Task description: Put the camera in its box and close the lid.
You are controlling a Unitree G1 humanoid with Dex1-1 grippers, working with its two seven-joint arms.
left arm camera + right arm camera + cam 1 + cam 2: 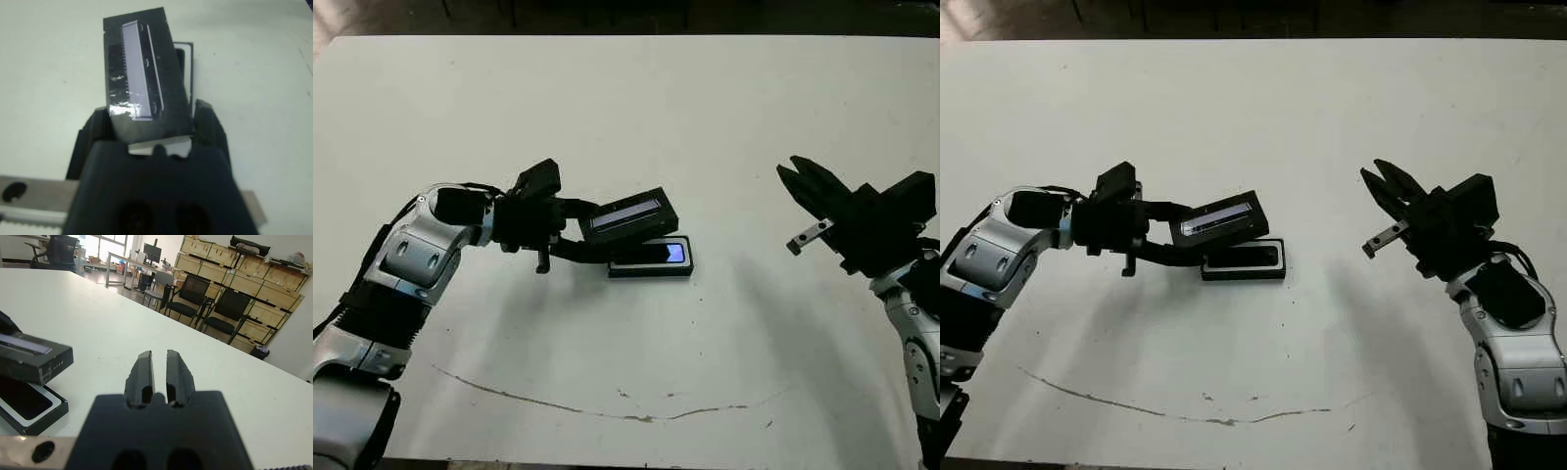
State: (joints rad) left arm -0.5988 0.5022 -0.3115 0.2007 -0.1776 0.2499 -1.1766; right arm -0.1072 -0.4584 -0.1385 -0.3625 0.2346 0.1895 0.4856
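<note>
Nearest me: a thin brown scuff line arcs across the table in front of both arms. Irrelevant to the job, just noting it.

Left gripper is pinching the lid by one short end, fingers clamped on either side of it (wrist view shows the slab wedged between them, silvery stripe facing up). I hold it by the end so the rest of the slab stays free to come down over the box. The lid is tilted, far end up, hanging just above the box and overlapping its left part, not yet seated.

The box sits flat on the table mid-scene, directly under the lid. The camera is already inside it: glossy black face up, bluish glint at the right end, white lining showing around it in the right wrist view. So the loading half looks done; only the closing is left.

Right gripper is parked well to the right, off the table surface, holding nothing, fingers close together with only a narrow slit between them. My guess is it's kept clear to leave the left arm room.

Next call: level the lid and square it to the box rim before lowering, or it could catch on a wall.
</note>
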